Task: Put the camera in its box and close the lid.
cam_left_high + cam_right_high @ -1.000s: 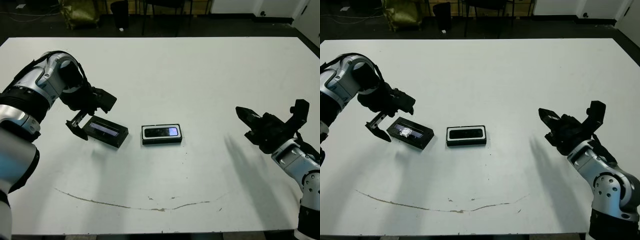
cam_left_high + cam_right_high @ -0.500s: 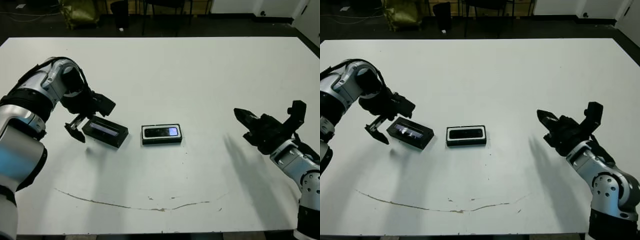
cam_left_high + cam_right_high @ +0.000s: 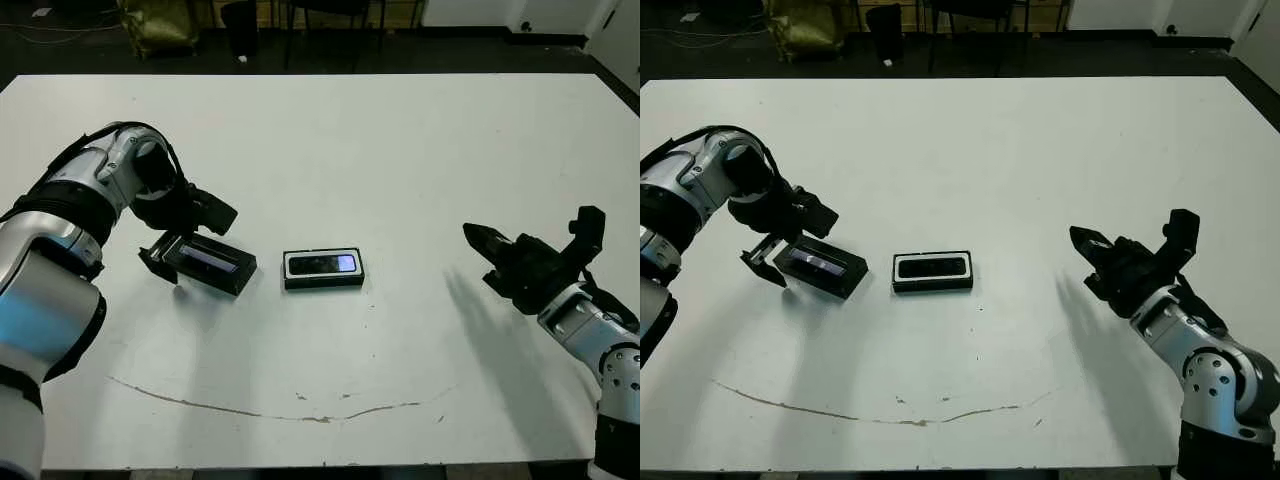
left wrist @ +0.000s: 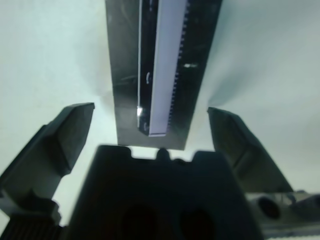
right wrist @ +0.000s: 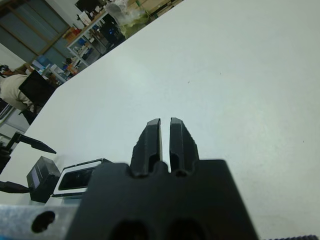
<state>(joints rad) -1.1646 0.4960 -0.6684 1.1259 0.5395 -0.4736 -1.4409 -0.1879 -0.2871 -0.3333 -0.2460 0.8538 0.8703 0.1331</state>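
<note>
The box [image 3: 323, 284], black with a white inner rim, sits at the table's middle with the camera [image 3: 320, 264] lying flat inside it, its bluish screen patch up. Left of the box lies the lid [image 3: 212, 263], black with a glossy purplish strip and turned at an angle. My left gripper [image 3: 163, 263] is open and low at the lid's left end. In the left wrist view its fingers [image 4: 65, 137] stand either side of the lid [image 4: 162, 70] without touching it. My right gripper [image 3: 472, 234] is shut and empty, far right of the box.
A thin brown scuff line [image 3: 270, 412] runs across the table near the front edge. Chairs and a yellowish bag [image 3: 160, 25] stand on the dark floor beyond the far edge. In the right wrist view a person [image 5: 12, 87] sits far off.
My left gripper has moved right and down, so its fingers now straddle the lid's left end. My right gripper has drifted slightly left and lower. Box, camera and lid have not moved.
</note>
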